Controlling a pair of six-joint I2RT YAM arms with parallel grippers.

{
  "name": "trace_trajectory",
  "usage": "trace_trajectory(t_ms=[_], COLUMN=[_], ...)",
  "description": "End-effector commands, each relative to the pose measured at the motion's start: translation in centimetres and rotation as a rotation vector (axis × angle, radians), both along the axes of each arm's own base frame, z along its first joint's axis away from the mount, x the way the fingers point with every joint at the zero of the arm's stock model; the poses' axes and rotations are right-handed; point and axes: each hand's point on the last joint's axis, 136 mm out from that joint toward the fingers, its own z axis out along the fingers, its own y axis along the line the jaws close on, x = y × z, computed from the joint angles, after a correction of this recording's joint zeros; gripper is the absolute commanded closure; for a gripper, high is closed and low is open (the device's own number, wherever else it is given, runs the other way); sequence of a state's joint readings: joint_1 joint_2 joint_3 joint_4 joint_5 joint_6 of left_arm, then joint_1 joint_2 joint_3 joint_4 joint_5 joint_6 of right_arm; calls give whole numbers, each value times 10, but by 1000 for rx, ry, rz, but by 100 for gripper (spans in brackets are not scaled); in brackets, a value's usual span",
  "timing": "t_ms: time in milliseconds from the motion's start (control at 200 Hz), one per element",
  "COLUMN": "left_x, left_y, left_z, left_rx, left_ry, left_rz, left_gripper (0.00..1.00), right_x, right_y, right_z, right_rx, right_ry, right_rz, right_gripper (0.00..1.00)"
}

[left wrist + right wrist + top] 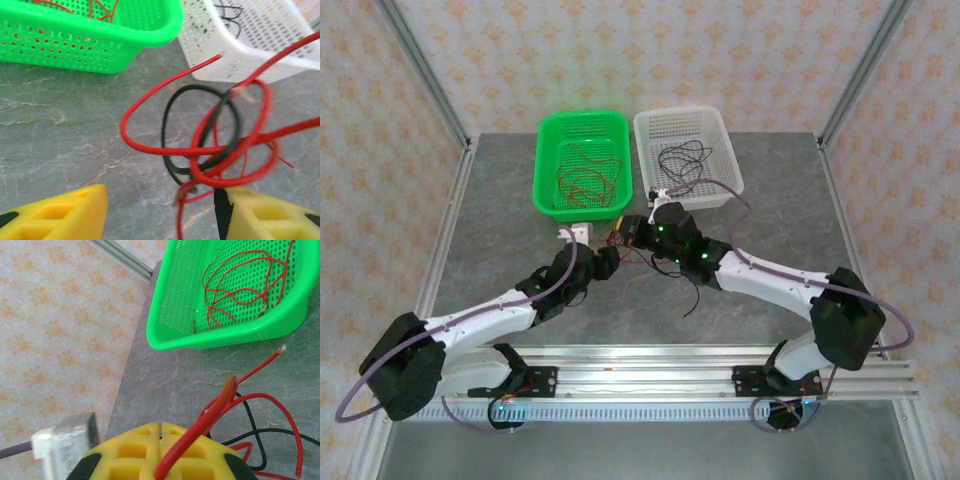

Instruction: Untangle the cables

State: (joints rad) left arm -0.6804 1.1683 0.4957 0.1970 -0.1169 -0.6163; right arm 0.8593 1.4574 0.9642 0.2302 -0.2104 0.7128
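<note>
Looking down from above, we find the tangle of cables (623, 240) near the middle of the tabletop (500, 220), just at 6 o'clock from the gap between the green basket (542, 160) and the white basket (642, 150). Both hands meet at it: the left hand (610, 258) comes in from 8 o'clock and the right hand (638, 232) from 4 o'clock. A black tail (692, 295) trails out of the knot toward 6 o'clock and lies on the stone-grey surface.

In the left wrist view, the left hand (162, 200) stands open, its yellow fingers (75, 210) well apart, with the knot just ahead of it and nearer the 3 o'clock finger. A black loop (167, 115) stands roughly upright in the picture, threaded through red coils. One loose red end (200, 64) points to 1 o'clock at the white basket's wall, while the longer red strands run off toward 2 and 3 o'clock.

On the right wrist view, the right hand (160, 427) is closed, its pads pressed together, and a red cable (210, 407) rises from them toward 1 o'clock (it looks pinched at the seam).

Separate red wires (585, 180) curl inside the green basket, and black wires (682, 158) lie in the white one.
</note>
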Motion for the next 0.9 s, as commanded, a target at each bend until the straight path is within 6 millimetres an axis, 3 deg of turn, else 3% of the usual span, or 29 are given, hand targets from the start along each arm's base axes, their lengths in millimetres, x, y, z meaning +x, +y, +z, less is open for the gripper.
trace_trajectory(t_ms=[0,395,445,646,896], left_x=[17,36,36,29,13], left_y=[2,24,29,40,57], left_z=[20,39,41,35,9], left_rx=[21,61,60,62,61], left_ry=[-85,-203,-213,-214,-164], left_rz=[47,214,239,271,308], left_gripper=[41,43,47,78,80], right_x=[-5,-15,-16,-18,-18], right_y=[0,-3,-5,-26,-61], right_z=[36,45,45,50,67], right_rx=[66,81,70,18,-17], right_ry=[-50,-33,-30,-46,-86], right_rz=[20,50,46,-10,-101], right_gripper=[100,100,100,100,100])
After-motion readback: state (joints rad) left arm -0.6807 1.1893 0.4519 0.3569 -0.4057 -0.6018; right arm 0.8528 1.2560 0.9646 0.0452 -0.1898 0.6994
